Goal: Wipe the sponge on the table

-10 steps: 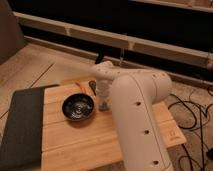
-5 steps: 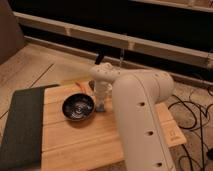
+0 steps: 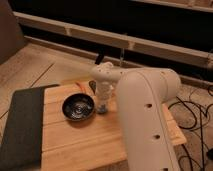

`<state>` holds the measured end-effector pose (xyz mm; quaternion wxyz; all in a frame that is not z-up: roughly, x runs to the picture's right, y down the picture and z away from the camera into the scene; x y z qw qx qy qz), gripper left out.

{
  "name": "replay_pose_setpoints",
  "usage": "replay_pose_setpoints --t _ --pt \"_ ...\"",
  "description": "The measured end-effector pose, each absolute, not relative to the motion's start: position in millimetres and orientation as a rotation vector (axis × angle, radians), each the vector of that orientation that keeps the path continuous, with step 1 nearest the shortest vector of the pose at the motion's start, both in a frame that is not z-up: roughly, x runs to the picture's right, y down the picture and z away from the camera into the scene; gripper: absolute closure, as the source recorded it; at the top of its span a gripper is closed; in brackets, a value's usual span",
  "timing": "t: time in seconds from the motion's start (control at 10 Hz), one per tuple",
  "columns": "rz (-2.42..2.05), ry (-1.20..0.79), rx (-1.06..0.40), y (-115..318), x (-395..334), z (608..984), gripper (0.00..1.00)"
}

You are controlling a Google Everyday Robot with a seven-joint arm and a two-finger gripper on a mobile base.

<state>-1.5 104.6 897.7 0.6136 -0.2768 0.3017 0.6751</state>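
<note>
My white arm reaches in from the lower right over the low wooden table [image 3: 95,142]. The gripper [image 3: 102,104] points straight down onto the table top, just right of a black bowl [image 3: 77,107]. A small grey-blue bit at the gripper's tip is its own fingers, opening; I can't make out a sponge pressed against the planks.
A dark grey mat [image 3: 22,125] covers the left part of the table. The black bowl stands close to the gripper's left. Black cables [image 3: 196,111] lie on the floor at the right. A dark wall with a pale rail [image 3: 125,40] runs behind the table.
The gripper has opened and risen a little beside the bowl and has shifted only slightly sideways. The arm's big link has swung a little to the right.
</note>
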Motion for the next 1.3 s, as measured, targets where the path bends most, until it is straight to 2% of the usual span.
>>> replay_pose_setpoints --t 0.6,0.8,1.0,1.1,1.3 --pt "1.586 0.659 -0.637 97 -4 891 0.26" --pt "1.607 0.582 -0.624 69 -14 870 0.26" --pt "1.603 0.527 -0.586 42 -16 833 0.26" --pt "1.596 0.520 -0.586 37 -19 817 0.26" --pt "1.592 0.521 -0.585 35 -19 808 0.26"
